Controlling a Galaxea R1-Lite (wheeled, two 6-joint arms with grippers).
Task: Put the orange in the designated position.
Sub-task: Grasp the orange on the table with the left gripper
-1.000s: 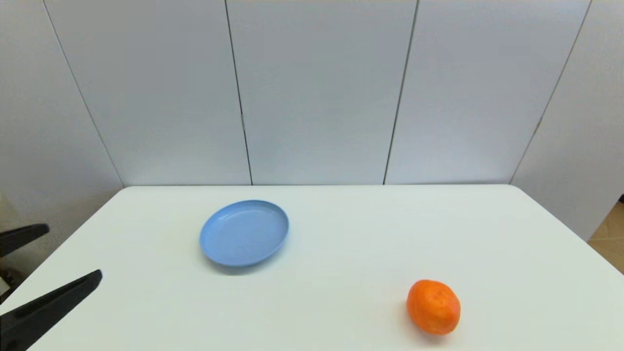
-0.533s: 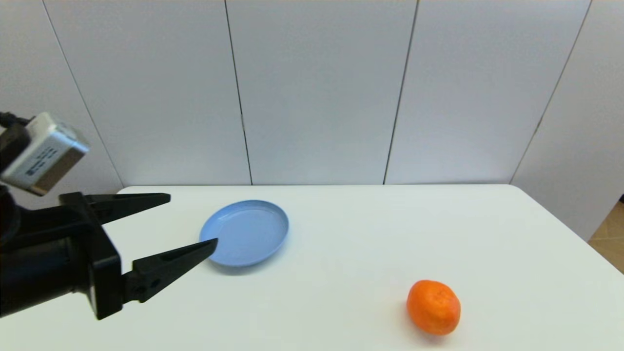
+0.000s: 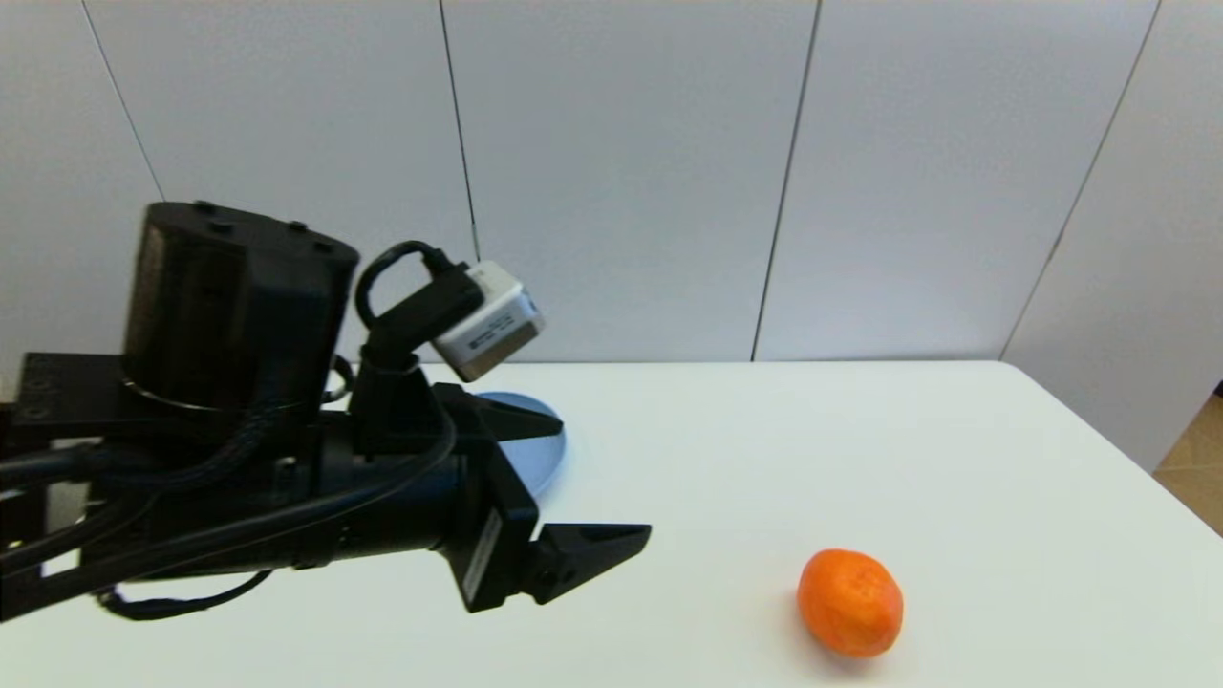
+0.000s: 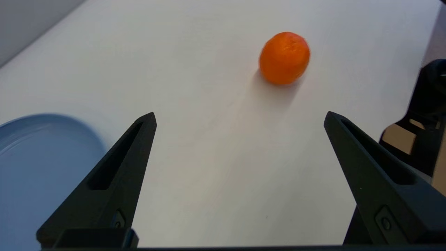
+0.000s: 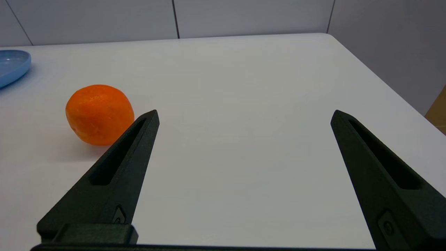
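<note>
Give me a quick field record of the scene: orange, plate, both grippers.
orange: on the table, free, nothing touching it
plate: light blue, partly hidden behind the left arm
left gripper: open, above the table, pointed toward the orange, well short of it
right gripper: open, low beside the orange, out of head view

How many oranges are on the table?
1. The orange sits alone on the white table, near the front on the robot's right, well apart from the blue plate. The left arm hides part of the table, so another could be behind it.
</note>
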